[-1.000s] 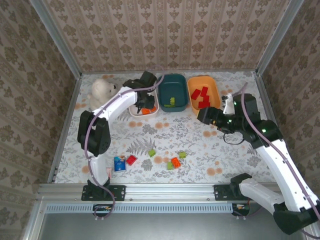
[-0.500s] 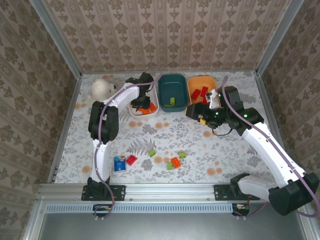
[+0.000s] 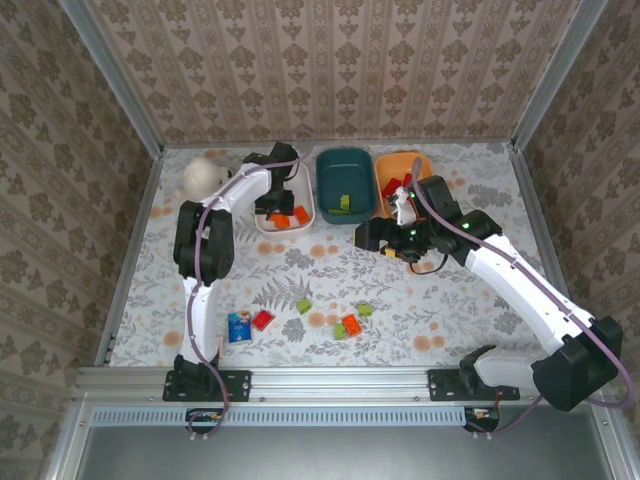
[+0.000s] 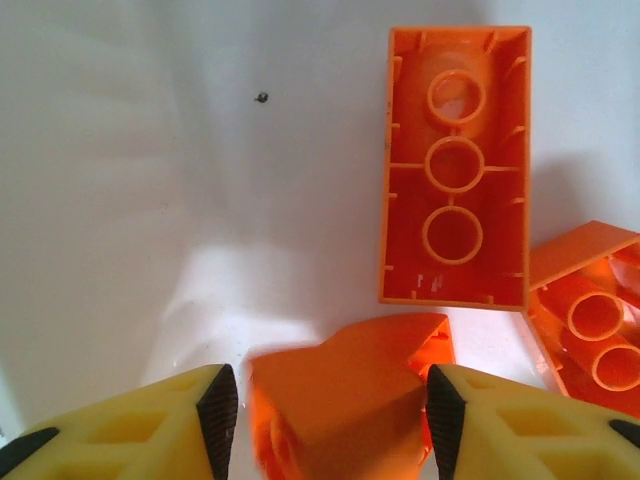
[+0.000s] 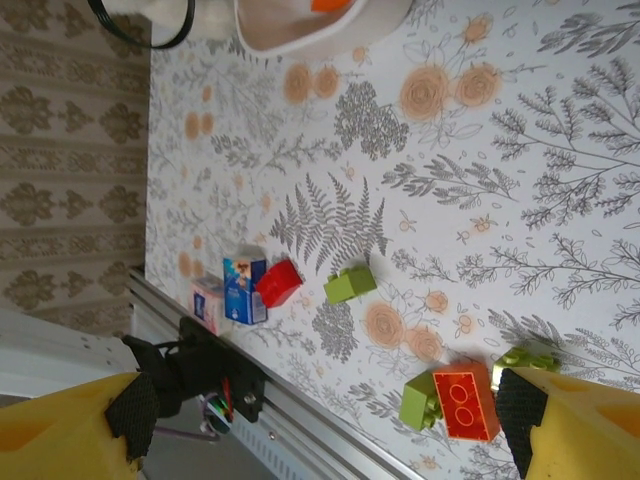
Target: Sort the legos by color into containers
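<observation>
3 rounded tubs stand in a row by the far edge of the tabletop (image 3: 420,310): a white tub (image 3: 300,190) on the left, a dark teal tub (image 3: 345,168) in the middle and an orange tub (image 3: 425,165) on the right. The white tub holds orange legos (image 3: 298,215), the teal tub lime green legos (image 3: 345,203), and the orange tub red legos (image 3: 392,186), partly hidden by the right arm. The left end effector (image 4: 332,405) reaches down into the white tub, its yellow fingers (image 4: 215,410) spread apart. A blurred orange brick (image 4: 350,370) sits between the black pads, with a sliver of white floor showing beside the left pad. Past it an upturned orange brick (image 4: 455,165) shows 3 round tubes on its hollow underside, and another orange brick (image 4: 590,310) lies tilted just beside it. The right end effector (image 5: 327,408) hangs over the tabletop in front of the teal tub, jaws wide apart with nothing between them. Near the near edge, left of the middle, lie a loose red brick (image 5: 280,283), a green brick (image 5: 350,284), and a cluster of 2 green bricks (image 5: 420,400) around a red-orange brick (image 5: 465,402). A blue-and-white packet (image 5: 243,288) touches the red brick. A white teddy bear (image 3: 203,175) sits at the far left corner.
</observation>
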Robot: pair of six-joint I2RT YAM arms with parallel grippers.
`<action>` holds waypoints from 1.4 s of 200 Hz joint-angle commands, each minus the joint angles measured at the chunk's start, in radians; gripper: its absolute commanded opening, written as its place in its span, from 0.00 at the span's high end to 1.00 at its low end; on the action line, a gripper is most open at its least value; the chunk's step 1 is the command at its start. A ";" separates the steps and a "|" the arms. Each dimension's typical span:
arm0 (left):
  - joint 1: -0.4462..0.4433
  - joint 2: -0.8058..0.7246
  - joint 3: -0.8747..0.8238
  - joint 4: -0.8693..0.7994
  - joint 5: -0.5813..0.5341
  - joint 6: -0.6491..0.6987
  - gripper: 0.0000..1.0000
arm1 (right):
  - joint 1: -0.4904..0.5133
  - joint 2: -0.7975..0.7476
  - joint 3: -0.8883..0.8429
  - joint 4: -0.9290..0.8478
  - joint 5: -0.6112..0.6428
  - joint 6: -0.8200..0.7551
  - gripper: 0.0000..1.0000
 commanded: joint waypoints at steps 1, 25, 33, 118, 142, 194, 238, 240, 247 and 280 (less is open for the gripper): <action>0.004 -0.045 0.012 -0.011 0.005 -0.018 0.42 | 0.023 0.017 0.040 -0.031 0.028 -0.037 0.09; 0.004 -0.071 0.024 -0.016 0.009 -0.025 0.41 | 0.040 0.023 0.041 -0.027 0.040 -0.037 0.10; 0.004 -0.081 0.029 -0.018 0.011 -0.027 0.41 | 0.044 0.023 0.041 -0.028 0.044 -0.038 0.10; 0.016 -0.513 -0.277 0.089 0.021 -0.248 0.40 | 0.336 0.216 0.107 -0.106 0.229 -0.277 0.13; 0.035 -0.746 -0.521 0.135 0.013 -0.353 0.40 | 0.448 0.339 0.156 -0.096 0.274 -0.332 0.12; 0.027 -1.242 -0.908 0.119 -0.015 -0.498 0.39 | 0.532 0.635 0.318 -0.130 0.379 -0.319 0.13; 0.027 -1.445 -0.990 0.007 -0.027 -0.541 0.39 | 0.558 0.809 0.449 -0.199 0.441 -0.289 0.19; 0.027 -1.447 -0.991 0.006 -0.026 -0.543 0.39 | 0.558 0.815 0.454 -0.203 0.446 -0.288 0.19; 0.027 -1.457 -0.989 -0.003 -0.023 -0.547 0.39 | 0.558 0.834 0.468 -0.216 0.453 -0.287 0.20; 0.026 -1.476 -0.989 -0.011 -0.019 -0.551 0.40 | 0.558 0.890 0.510 -0.215 0.453 -0.295 0.32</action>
